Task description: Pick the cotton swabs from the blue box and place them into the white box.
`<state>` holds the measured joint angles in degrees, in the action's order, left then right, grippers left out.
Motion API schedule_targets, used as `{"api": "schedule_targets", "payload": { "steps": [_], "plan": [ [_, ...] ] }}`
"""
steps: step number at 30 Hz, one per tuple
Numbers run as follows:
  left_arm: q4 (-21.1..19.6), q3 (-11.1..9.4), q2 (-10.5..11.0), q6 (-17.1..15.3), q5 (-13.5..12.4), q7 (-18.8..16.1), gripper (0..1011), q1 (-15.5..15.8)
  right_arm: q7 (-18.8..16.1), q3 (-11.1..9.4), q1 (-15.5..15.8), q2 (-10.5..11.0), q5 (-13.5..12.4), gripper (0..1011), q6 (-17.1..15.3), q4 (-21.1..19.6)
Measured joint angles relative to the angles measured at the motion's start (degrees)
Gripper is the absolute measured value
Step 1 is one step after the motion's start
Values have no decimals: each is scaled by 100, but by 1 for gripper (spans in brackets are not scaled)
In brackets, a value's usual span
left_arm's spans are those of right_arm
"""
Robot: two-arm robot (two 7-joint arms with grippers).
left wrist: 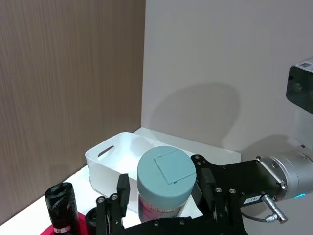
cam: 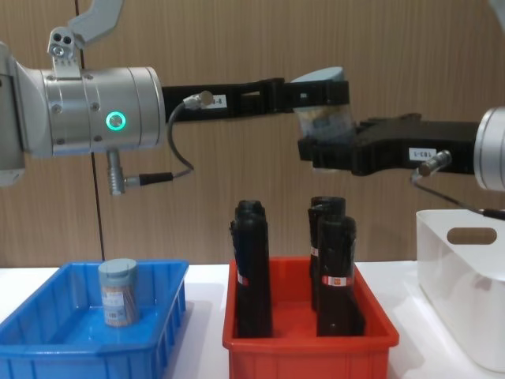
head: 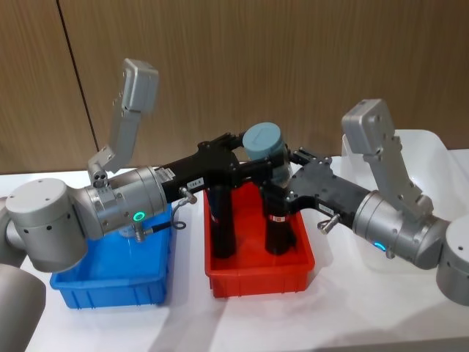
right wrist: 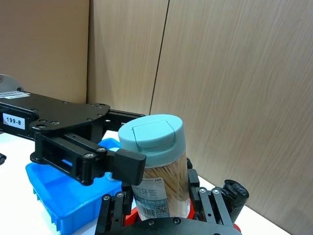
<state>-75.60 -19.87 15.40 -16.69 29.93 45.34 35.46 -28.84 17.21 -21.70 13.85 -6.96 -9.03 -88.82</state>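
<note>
**Above the red bin — one jar aloft, none delivered**

One jar of cotton swabs is being let go near its lid by the left gripper. The right gripper is clamped around its lower body. A second jar is left upright in the blue box — no jar is seen in the white box.

Left box holds a swab jar, middle bin holds rolls, tub stands right.

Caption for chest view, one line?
Handover above red bin: left pincer releases cotton swab jar at its lid, right pincer holds it at its base; second jar in blue box.
</note>
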Motion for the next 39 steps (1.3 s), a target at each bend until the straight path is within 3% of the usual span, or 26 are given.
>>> {"api": "schedule_targets", "payload": {
  "steps": [4, 6, 21, 39],
  "plan": [
    [0, 1, 0, 0, 0, 0, 998, 0, 9, 2, 5, 11, -13, 661, 4, -18],
    [0, 2, 0, 0, 0, 0, 1004, 1, 16, 3, 8, 16, -21, 661, 6, -24],
    [-3, 8, 0, 4, 3, -1, 1004, 4, 79, 9, 20, 53, -49, 661, 21, -2],
    [-3, 8, -1, 9, 3, -7, 1004, 3, 421, -130, -58, 132, -149, 661, 65, 641]
  ]
}}
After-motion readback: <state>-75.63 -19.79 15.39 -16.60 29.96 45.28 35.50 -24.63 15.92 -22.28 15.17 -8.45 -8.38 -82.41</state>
